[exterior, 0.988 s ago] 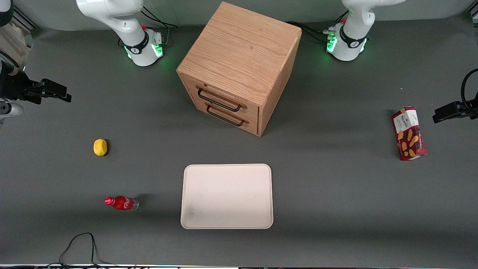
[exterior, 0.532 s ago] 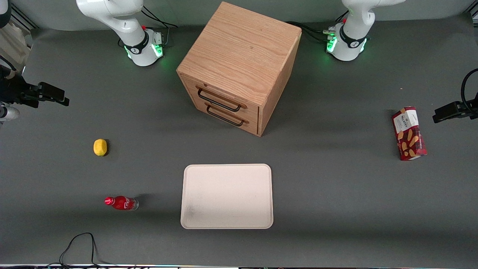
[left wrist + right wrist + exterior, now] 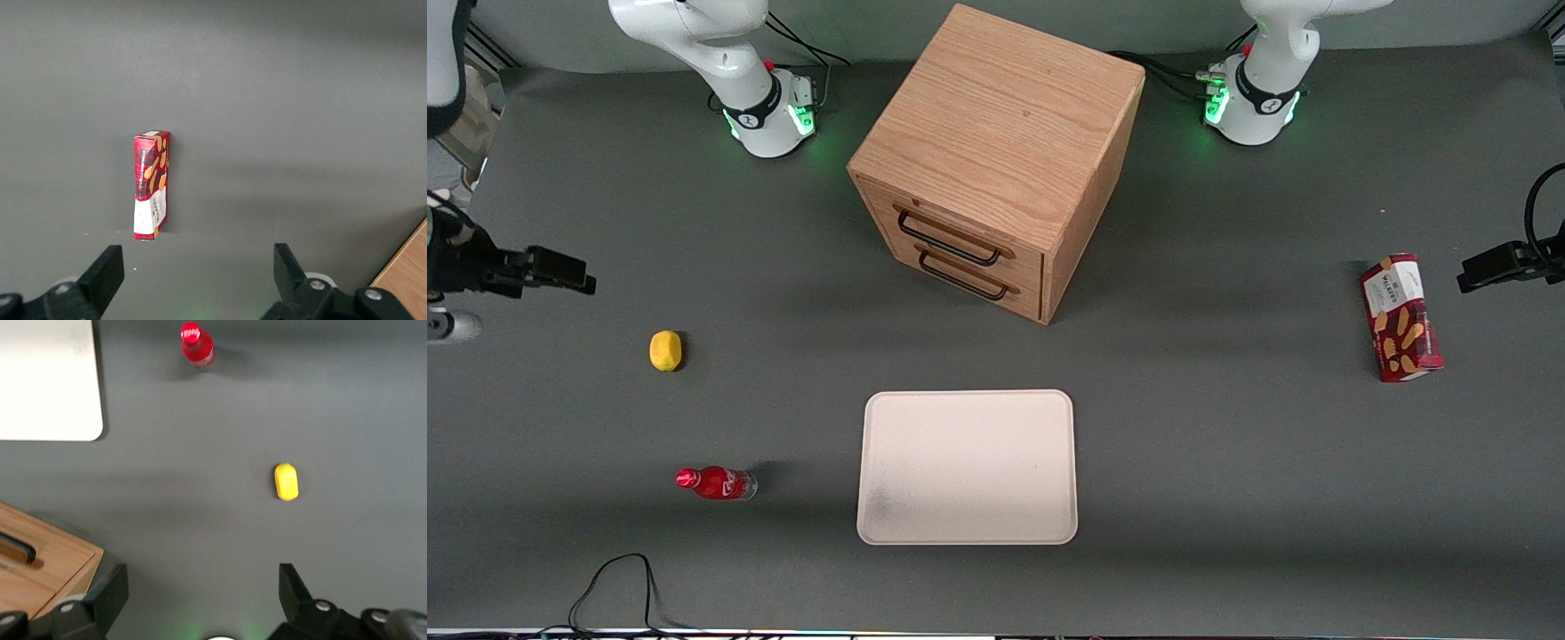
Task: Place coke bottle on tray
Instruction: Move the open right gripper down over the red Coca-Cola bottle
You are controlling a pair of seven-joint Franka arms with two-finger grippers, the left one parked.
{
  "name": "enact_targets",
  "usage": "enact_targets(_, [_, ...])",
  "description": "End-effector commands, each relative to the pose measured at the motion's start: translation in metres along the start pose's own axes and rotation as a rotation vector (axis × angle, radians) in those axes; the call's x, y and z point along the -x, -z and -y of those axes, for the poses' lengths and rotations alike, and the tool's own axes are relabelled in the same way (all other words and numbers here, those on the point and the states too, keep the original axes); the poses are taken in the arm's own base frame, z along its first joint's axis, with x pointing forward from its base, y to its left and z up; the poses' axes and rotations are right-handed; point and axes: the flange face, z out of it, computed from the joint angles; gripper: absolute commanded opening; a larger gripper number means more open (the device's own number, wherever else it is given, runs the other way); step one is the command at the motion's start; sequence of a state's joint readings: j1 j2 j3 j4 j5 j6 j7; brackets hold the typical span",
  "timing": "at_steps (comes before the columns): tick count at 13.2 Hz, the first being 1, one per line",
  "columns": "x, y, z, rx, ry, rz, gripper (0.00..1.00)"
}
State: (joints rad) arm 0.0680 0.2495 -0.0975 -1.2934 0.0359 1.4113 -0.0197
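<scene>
Step in hand: the reach toward the coke bottle (image 3: 716, 483) is only beginning – nothing is being held, and the tray (image 3: 967, 524) is carrying nothing.

Bottle: it is resting on the counter (image 3: 1227, 498), apparently upright with its red cap showing, at about nine o'clock from the tray in the front view and well apart from the rim.

Tray: it is lying flat on the counter at six o'clock from the wooden drawer cabinet (image 3: 996, 151), nearer to the front camera than the cabinet.

Jaws: they are standing wide apart and gripping nothing; the wrist view is showing both fingertips (image 3: 110, 590) with bare counter between them.

Arm pose: the right arm (image 3: 449, 267) is hanging at the working arm's end of the counter, its jaws at roughly ten o'clock from the lemon (image 3: 665, 350) in the front view, well clear of the bottle. The wrist camera is looking straight down, so the jaws are pointing at the counter.

Next move, as a judgement: the jaws are needing to travel past the lemon toward the front camera, centre over the bottle and descend around its body – low enough to avoid tipping it.

Risk: a narrow bottle is liable to topple if one finger is touching first.
</scene>
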Motion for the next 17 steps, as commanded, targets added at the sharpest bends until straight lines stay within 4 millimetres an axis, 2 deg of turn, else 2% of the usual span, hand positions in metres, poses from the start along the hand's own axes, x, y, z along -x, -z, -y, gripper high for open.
enact_targets(1, [-0.055, -0.008, 0.001, 0.005, 0.006, -0.019, 1.00])
enact_targets(2, [-0.074, -0.018, 0.002, 0.009, 0.010, -0.031, 1.00])
enact_targets(5, [-0.115, -0.057, 0.005, -0.009, 0.011, -0.080, 1.00])
enact_targets(7, [-0.128, -0.072, 0.012, -0.017, 0.022, -0.107, 1.00])
enact_targets(11, [-0.159, -0.122, 0.020, -0.023, 0.033, -0.130, 1.00])
enact_targets(17, [-0.188, -0.194, 0.025, -0.013, 0.036, -0.120, 0.99])
